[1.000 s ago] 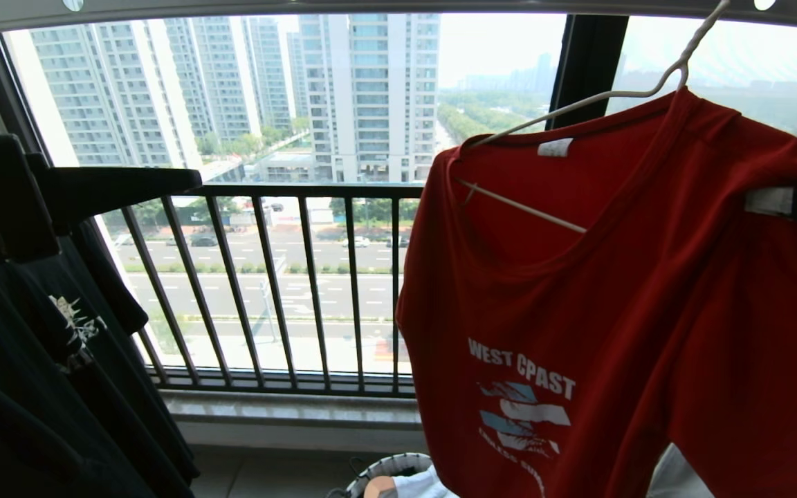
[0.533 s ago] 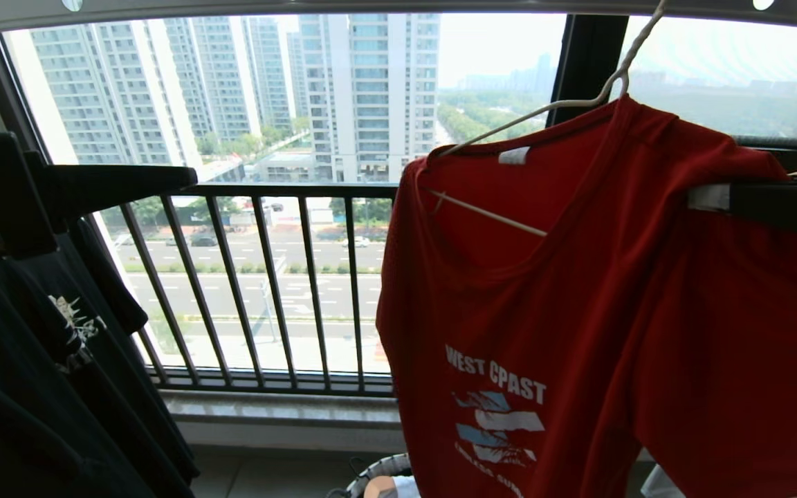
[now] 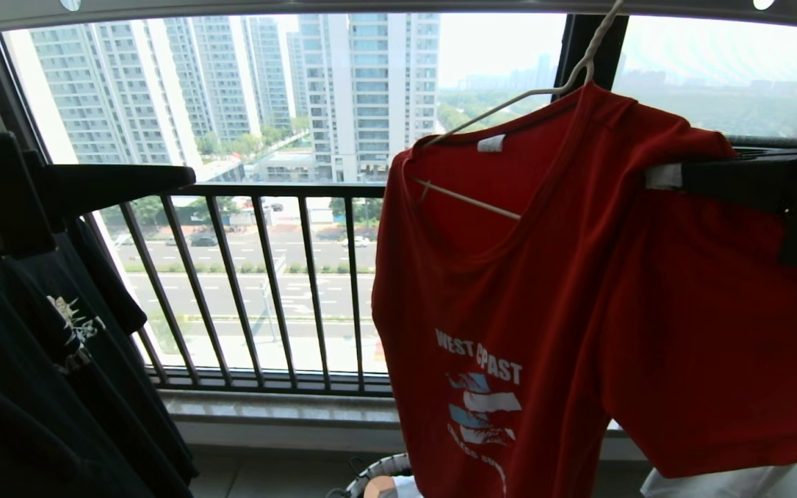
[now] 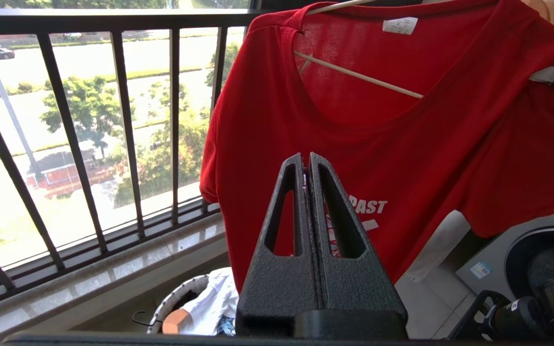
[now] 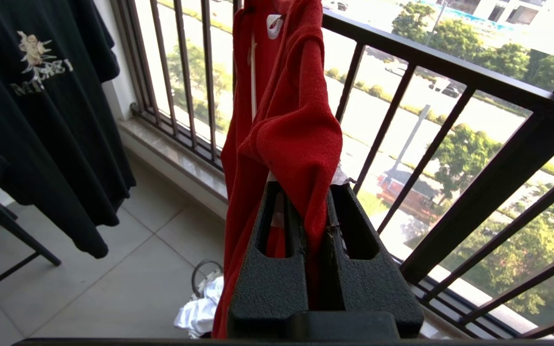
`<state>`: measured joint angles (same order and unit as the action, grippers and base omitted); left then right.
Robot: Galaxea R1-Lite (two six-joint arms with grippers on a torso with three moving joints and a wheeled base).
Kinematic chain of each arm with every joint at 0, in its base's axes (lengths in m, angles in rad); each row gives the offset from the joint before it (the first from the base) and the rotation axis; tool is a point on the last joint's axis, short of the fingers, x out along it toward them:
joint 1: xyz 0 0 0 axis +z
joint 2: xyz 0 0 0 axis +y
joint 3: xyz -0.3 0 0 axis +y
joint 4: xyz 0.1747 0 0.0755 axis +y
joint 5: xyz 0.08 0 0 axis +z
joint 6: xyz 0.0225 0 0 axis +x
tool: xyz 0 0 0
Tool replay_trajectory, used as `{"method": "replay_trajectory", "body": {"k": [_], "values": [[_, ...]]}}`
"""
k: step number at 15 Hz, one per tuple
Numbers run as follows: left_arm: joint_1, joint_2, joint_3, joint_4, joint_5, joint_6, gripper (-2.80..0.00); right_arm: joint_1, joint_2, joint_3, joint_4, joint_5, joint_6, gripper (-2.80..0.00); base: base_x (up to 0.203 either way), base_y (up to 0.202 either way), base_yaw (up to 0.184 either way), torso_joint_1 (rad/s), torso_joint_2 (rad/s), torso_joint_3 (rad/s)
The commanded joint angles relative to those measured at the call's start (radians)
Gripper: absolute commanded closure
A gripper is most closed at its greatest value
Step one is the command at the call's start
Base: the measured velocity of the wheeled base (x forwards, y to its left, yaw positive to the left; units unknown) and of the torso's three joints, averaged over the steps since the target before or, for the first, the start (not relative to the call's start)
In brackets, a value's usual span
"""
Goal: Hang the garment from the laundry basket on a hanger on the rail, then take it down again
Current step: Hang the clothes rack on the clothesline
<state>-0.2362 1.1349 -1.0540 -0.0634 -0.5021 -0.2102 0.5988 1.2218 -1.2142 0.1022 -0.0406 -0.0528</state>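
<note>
Weighing the risks: we judged this the carrying stage, with the garment (image 3: pixel 578 290) on the hanger (image 3: pixel 509 104) and the hook reaching up toward the rail (image 3: pixel 385 7) at the top edge of the head view.
Right gripper: the right gripper (image 5: pixel 315 211) was clamped on a bunched fold of the red shoulder, its fingers nearly together (in the head view it came in from the right at shoulder height).
Left gripper: the left gripper (image 4: pixel 307 166) was closed on nothing, high and well to the left of the chest print.
Hook: we could not tell whether it was seated over the rail, since its tip lay out of view.
Slip risk: the hanger sat tilted, its left end low and poking out at the collar; a jolt could have let that shoulder slide off the wire.
Grip risk: we saw cloth in the gripper, and could not tell whether wire was caught too, so a pull could have dragged the shirt along the hanger.
Drop zone: the laundry basket (image 3: pixel 378 474) stood below, so a fall would likely have landed there or on the floor.
Neighbour: the black T-shirt (image 3: pixel 39 346) hung well apart to the left, and posed little snag risk.
</note>
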Motion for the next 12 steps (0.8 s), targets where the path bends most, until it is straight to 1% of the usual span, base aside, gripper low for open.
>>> {"method": "replay_trajectory", "body": {"k": [1,4,5,9,12], "values": [[0.001,0.000,-0.001,-0.001,-0.003,-0.001,0.00,0.014,0.027,-0.014,0.000,-0.022,-0.003,0.00,0.000,0.000,0.000,0.000,0.00,0.000],[0.008,-0.001,-0.001,-0.001,-0.003,-0.001,0.00,0.018,0.059,-0.022,-0.003,-0.035,-0.008,0.00,0.000,0.000,0.000,0.000,0.00,0.000],[0.008,-0.001,-0.001,-0.001,-0.003,-0.001,0.00,0.018,0.065,-0.031,-0.024,-0.040,-0.009,0.00,0.000,0.000,0.000,0.000,0.00,0.000],[0.027,-0.003,-0.004,-0.001,-0.003,-0.001,0.00,0.018,0.096,-0.048,-0.058,-0.105,-0.012,0.00,0.000,0.000,0.000,0.000,0.00,0.000],[0.029,-0.003,-0.007,-0.001,-0.003,-0.003,0.00,0.018,0.100,-0.044,-0.055,-0.108,-0.013,0.00,0.000,0.000,0.000,0.000,0.00,0.000]]}}
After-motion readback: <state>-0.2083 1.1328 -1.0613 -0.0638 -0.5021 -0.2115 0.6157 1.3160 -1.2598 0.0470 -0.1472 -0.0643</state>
